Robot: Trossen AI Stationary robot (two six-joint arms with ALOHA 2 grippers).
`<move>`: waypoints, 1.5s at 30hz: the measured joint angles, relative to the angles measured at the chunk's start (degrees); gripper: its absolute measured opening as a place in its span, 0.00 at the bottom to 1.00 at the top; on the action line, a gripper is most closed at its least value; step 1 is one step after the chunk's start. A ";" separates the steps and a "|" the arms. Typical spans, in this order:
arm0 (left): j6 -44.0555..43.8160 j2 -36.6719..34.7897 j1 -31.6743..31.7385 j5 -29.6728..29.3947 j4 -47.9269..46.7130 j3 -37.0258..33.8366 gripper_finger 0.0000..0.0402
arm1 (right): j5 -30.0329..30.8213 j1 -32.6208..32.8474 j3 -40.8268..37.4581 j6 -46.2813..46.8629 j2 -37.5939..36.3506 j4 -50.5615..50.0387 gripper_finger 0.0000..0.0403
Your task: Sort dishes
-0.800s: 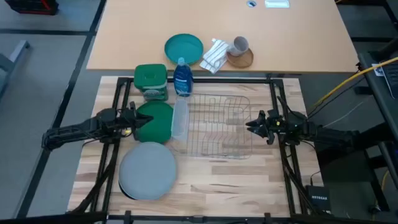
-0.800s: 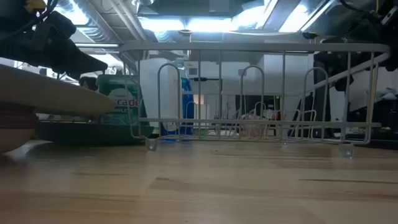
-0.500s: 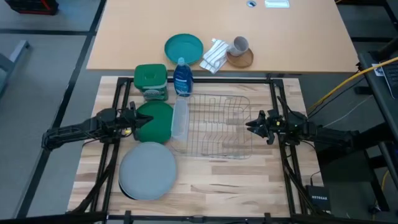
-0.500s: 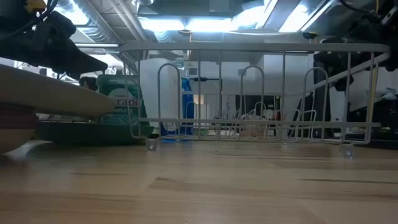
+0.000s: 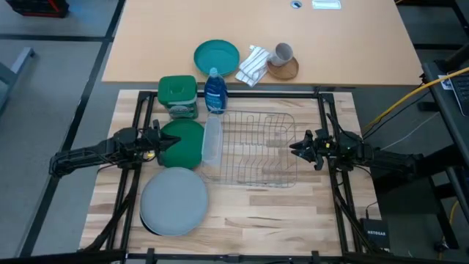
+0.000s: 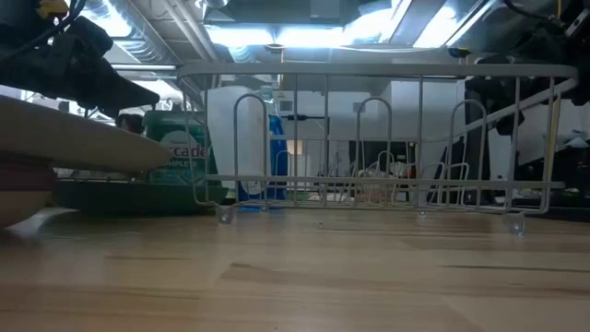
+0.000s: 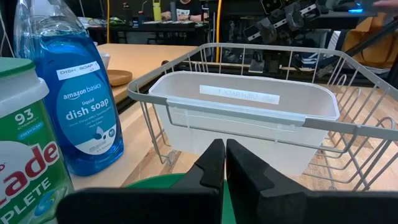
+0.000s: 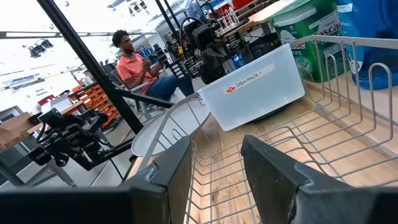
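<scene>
A green plate (image 5: 185,144) lies flat on the table, left of the wire dish rack (image 5: 256,150). A large light grey plate (image 5: 174,200) tops a stack near the front; a dark plate's rim (image 5: 155,229) shows under it, and the low view shows pink (image 6: 23,173) and white (image 6: 18,210) layers below. My left gripper (image 5: 158,139) is shut and empty, hovering over the green plate's left rim; the plate (image 7: 155,182) shows below its fingers (image 7: 224,158). My right gripper (image 5: 294,147) is open and empty at the rack's right side (image 8: 217,177).
A clear bin (image 5: 212,139) hangs on the rack's left side. A green-lidded tub (image 5: 178,95) and a blue soap bottle (image 5: 214,92) stand behind the green plate. A teal plate (image 5: 217,56), a cloth and a mug (image 5: 283,53) sit on the far table.
</scene>
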 joint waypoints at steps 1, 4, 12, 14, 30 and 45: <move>0.00 0.01 -0.01 0.01 0.00 0.02 0.02 | 0.02 0.00 0.00 -0.02 0.00 0.02 0.37; -0.01 -0.01 0.00 0.00 0.00 0.00 0.02 | 0.01 0.00 0.01 -0.02 0.00 0.02 0.37; 0.00 0.01 0.01 -0.01 0.01 0.02 0.02 | 0.00 0.00 0.00 0.00 -0.01 0.02 0.37; 0.00 0.01 0.01 -0.01 0.00 0.02 0.02 | 0.00 0.00 0.00 -0.01 -0.01 0.02 0.37; 0.00 0.01 0.00 0.00 0.00 0.01 0.02 | 0.04 0.00 0.00 -0.02 -0.02 0.02 0.37; 6.88 0.01 0.00 -0.01 0.02 0.01 0.02 | 0.11 0.00 -0.02 0.00 -0.01 0.27 0.37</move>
